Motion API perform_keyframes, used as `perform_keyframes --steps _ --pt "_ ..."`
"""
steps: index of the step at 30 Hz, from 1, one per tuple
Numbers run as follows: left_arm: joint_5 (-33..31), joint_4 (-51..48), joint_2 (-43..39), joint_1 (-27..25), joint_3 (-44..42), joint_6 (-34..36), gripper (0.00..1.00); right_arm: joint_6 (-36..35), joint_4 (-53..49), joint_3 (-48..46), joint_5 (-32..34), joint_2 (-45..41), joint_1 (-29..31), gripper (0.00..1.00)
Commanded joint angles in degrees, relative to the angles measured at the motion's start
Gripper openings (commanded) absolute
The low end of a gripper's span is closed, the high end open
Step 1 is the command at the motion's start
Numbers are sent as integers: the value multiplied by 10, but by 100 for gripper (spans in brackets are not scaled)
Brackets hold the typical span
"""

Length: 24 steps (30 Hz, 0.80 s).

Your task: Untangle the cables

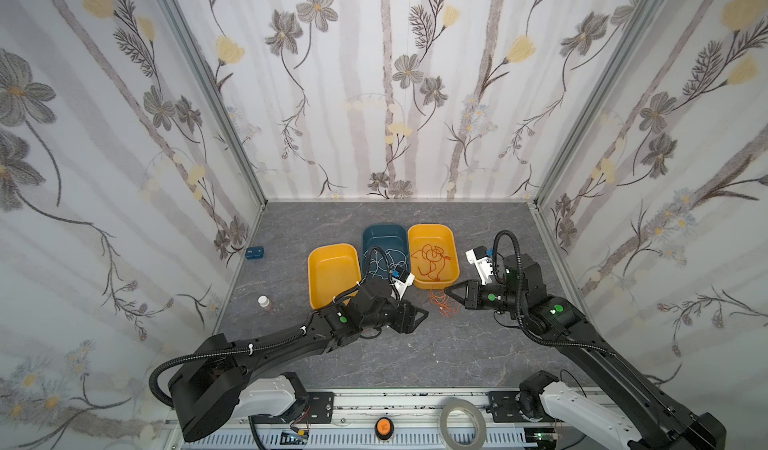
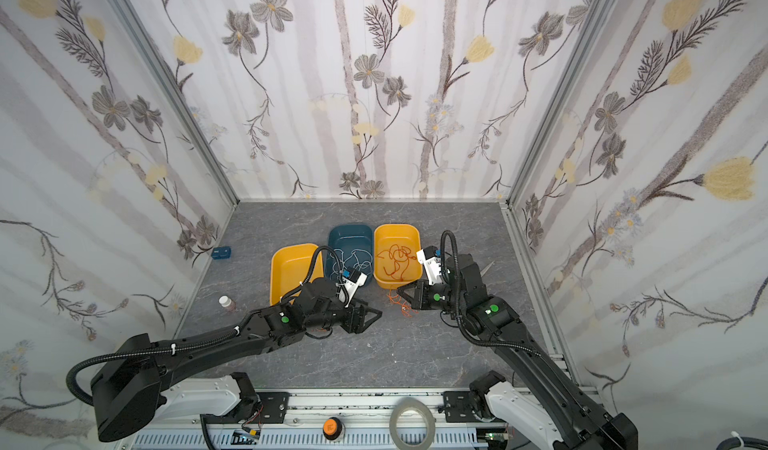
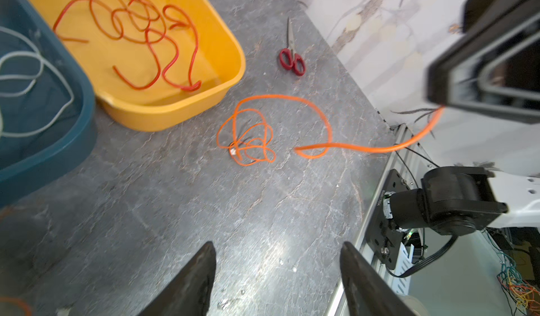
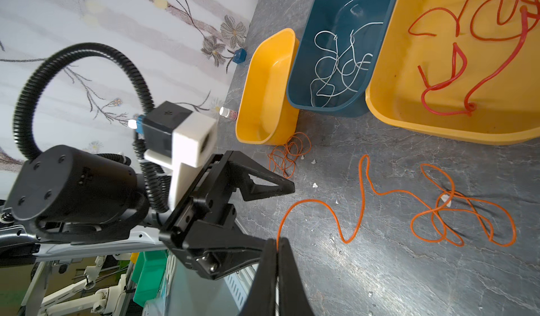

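A loose orange cable (image 3: 251,142) lies tangled on the grey table in front of the trays, also seen as the orange cable (image 4: 362,206) and the orange cable (image 1: 446,304). My right gripper (image 4: 277,240) is shut on one end of it, well above the table; in both top views this right gripper (image 1: 446,290) (image 2: 399,292) points left. My left gripper (image 3: 277,244) stands open and empty over bare table, a short way left of the tangle (image 1: 422,315). A red cable (image 3: 152,37) lies in the right yellow tray (image 1: 432,231). White cable (image 4: 336,63) lies in the blue tray (image 1: 382,235). A second orange bundle (image 4: 287,156) sits by the empty yellow tray (image 1: 332,269).
Red-handled scissors (image 3: 292,57) lie to the right of the trays near the wall. A small bottle (image 1: 264,302) and a blue block (image 1: 254,253) sit at the left wall. A tape roll (image 1: 463,421) rests on the front rail. Walls close in three sides.
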Motion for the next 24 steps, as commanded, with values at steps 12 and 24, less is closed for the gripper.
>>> perform_keyframes --steps 12,24 --pt "-32 55 58 -2 49 94 55 43 95 -12 -78 22 7 6" --pt "-45 84 68 -3 52 80 23 61 134 -24 -94 53 7 7"
